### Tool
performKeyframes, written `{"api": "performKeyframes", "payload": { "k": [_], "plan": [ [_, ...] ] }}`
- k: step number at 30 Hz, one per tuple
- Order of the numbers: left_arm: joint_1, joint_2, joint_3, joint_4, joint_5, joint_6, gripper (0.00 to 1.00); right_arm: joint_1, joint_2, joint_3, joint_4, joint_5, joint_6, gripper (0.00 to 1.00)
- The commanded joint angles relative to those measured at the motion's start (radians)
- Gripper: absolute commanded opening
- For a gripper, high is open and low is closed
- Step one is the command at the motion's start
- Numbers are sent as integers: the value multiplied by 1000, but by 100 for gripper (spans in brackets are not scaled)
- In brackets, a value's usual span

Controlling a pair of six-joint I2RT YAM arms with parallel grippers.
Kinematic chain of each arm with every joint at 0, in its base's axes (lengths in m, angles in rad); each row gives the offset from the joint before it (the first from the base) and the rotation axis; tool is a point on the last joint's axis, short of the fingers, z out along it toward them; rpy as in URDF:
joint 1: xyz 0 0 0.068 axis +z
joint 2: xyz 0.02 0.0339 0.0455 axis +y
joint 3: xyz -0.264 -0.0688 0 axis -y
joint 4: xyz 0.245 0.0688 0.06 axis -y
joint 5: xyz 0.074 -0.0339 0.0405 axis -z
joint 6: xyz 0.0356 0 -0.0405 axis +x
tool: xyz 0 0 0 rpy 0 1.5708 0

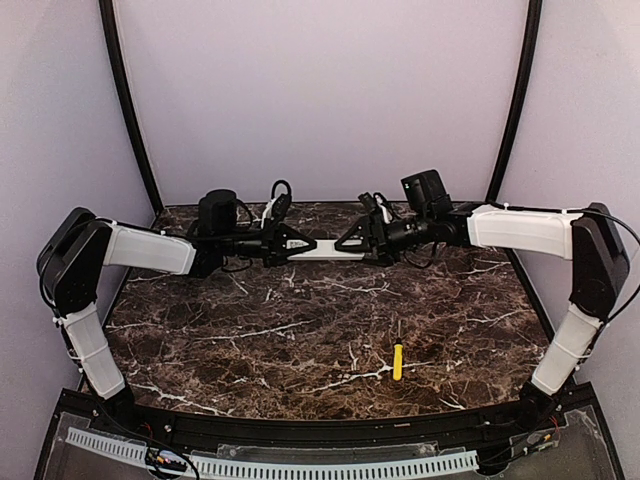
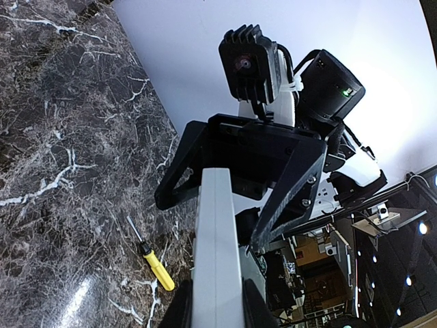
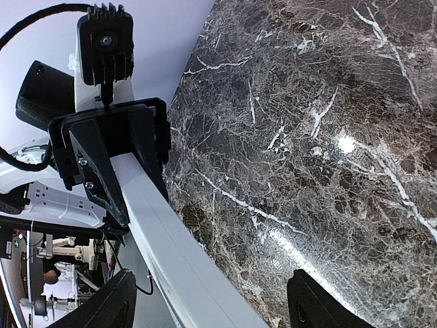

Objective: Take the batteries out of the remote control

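Observation:
The slim white remote control [image 1: 330, 252] hangs level above the back of the table, held between the two arms. My left gripper [image 1: 306, 246] is shut on its left end; in the left wrist view the remote control [image 2: 218, 253] runs up from between the black fingers [image 2: 254, 306]. My right gripper [image 1: 349, 240] is open around the right end. In the right wrist view the remote control [image 3: 171, 253] passes between the wide-spread fingertips [image 3: 315, 302], closer to the left one, with a gap on both sides. The batteries are hidden.
A yellow-handled screwdriver [image 1: 397, 361] lies on the dark marble table [image 1: 300, 350] at the front right, also in the left wrist view as the screwdriver [image 2: 153, 263]. Purple walls close in the back and sides.

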Motion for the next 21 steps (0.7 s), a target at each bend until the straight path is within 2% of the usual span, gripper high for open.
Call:
{"api": "performKeyframes", "payload": {
  "k": [1,6,14,21],
  "plan": [
    [-5,-1,-4,40,13,2,0,11,19,23,31,-19,1,72],
    [-6,-2,-9,49,17,-1,0,12,23,16,56,-37,5,69],
    [-8,-1,-18,84,26,-23,0,13,31,1,106,-65,22,71],
    [-11,-2,-20,90,29,-27,0,12,34,-4,120,-73,25,69]
  ]
}}
